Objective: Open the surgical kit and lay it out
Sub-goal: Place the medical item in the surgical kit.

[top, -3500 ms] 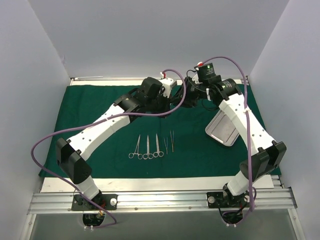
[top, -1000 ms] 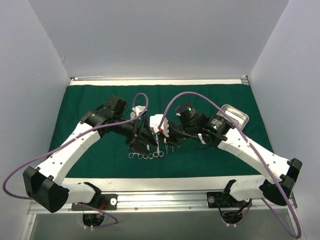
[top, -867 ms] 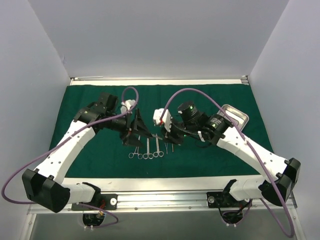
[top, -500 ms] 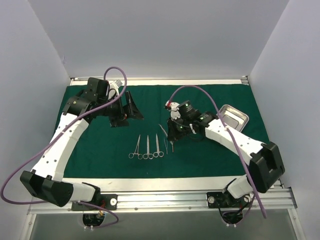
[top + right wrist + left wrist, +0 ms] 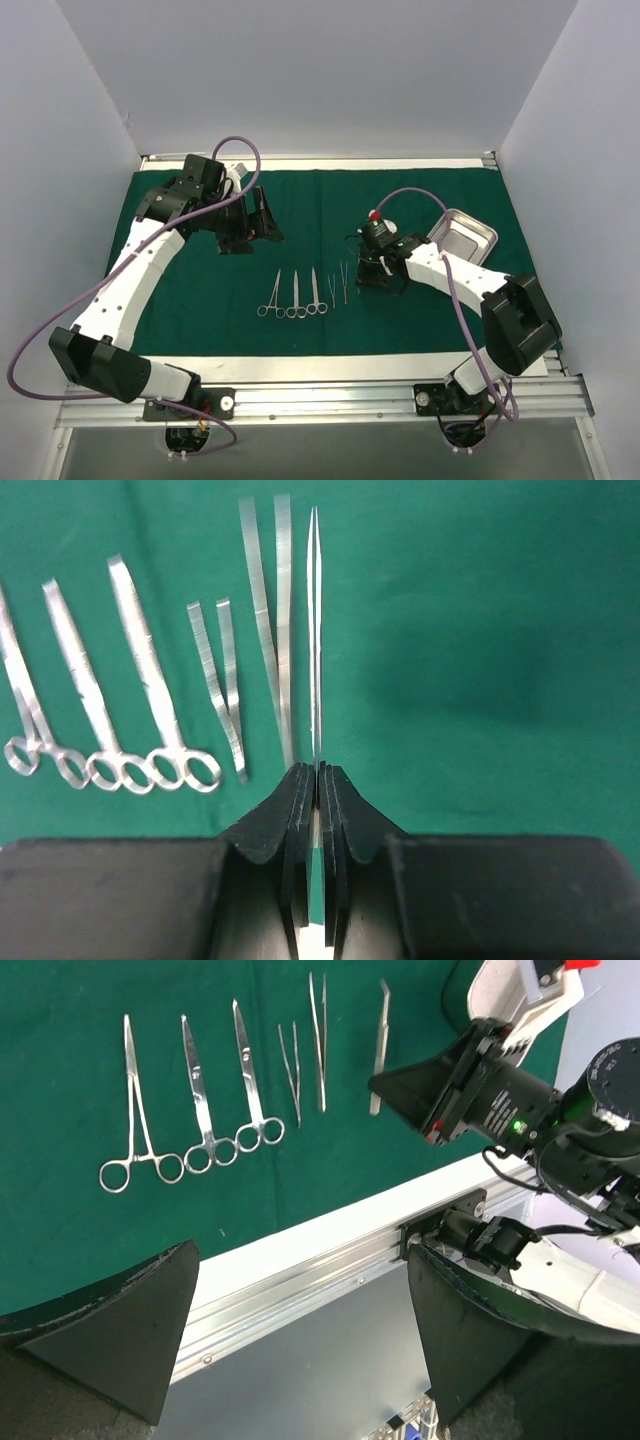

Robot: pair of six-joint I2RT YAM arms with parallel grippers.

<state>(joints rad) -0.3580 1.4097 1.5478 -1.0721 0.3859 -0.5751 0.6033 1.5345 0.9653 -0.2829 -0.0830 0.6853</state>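
The dark green cloth [image 5: 200,300] lies spread flat over the table. On it lie three ring-handled instruments [image 5: 293,297] side by side, with two tweezers [image 5: 338,284] to their right. My right gripper [image 5: 364,276] is low over the cloth just right of that row. In the right wrist view it [image 5: 317,770] is shut on a third, thin tweezers [image 5: 315,630], which points away parallel to the others [image 5: 268,620]. The steel tray [image 5: 463,236] sits at the right. My left gripper [image 5: 262,220] hangs open and empty over the back of the cloth, left of centre; the left wrist view shows its wide-apart fingers [image 5: 120,1330].
A white strip and an aluminium rail [image 5: 320,400] run along the near edge past the cloth. White walls stand on three sides. The left wrist view looks down on the instrument row [image 5: 195,1100] and the right gripper [image 5: 415,1090].
My left gripper had already drawn back from the instrument row and opened wide, and has hardly moved since. The right gripper has moved right and down beside the row, still holding the thin tweezers.
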